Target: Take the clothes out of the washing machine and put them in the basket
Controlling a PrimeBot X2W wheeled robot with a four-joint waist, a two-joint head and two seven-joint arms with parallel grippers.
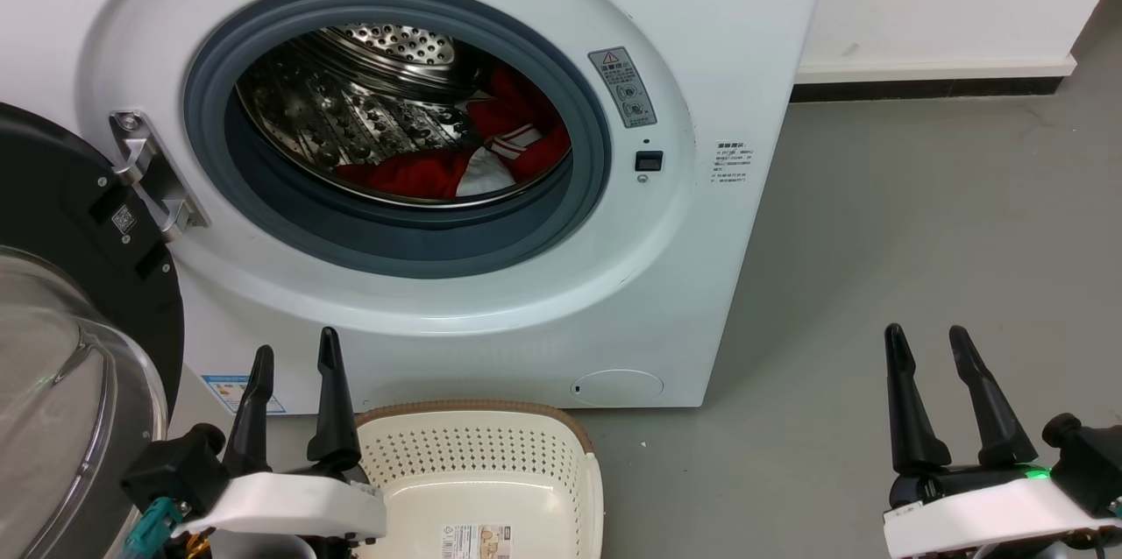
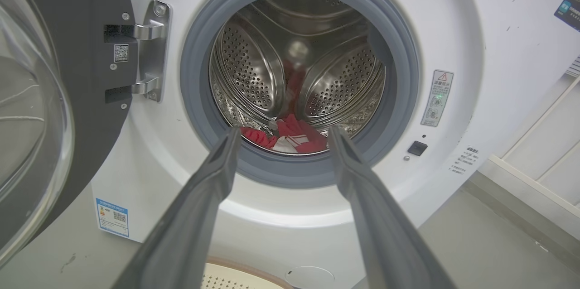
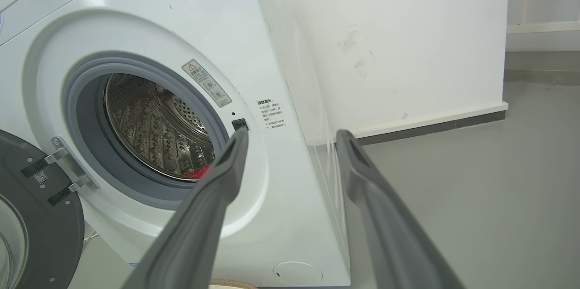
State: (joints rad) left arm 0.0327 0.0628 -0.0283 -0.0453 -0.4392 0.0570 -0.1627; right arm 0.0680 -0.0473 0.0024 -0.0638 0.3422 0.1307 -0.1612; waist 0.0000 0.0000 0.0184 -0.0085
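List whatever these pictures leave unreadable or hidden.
- Clothes: count unclear, bunched, lower part behind the seal, head view.
- Basket: near end cut off by the head view's bottom edge.
- Warning label: print too small, left wrist view.
- Door: cut by left edge, head view.

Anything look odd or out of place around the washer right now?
Nothing stands out. The door hangs open, the clothes lie in the drum, and the basket sits upright on the floor before the washer.

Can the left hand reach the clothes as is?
Likely yes: the door is swung aside, the open left hand points at the drum mouth, and nothing sits between it and the clothes.
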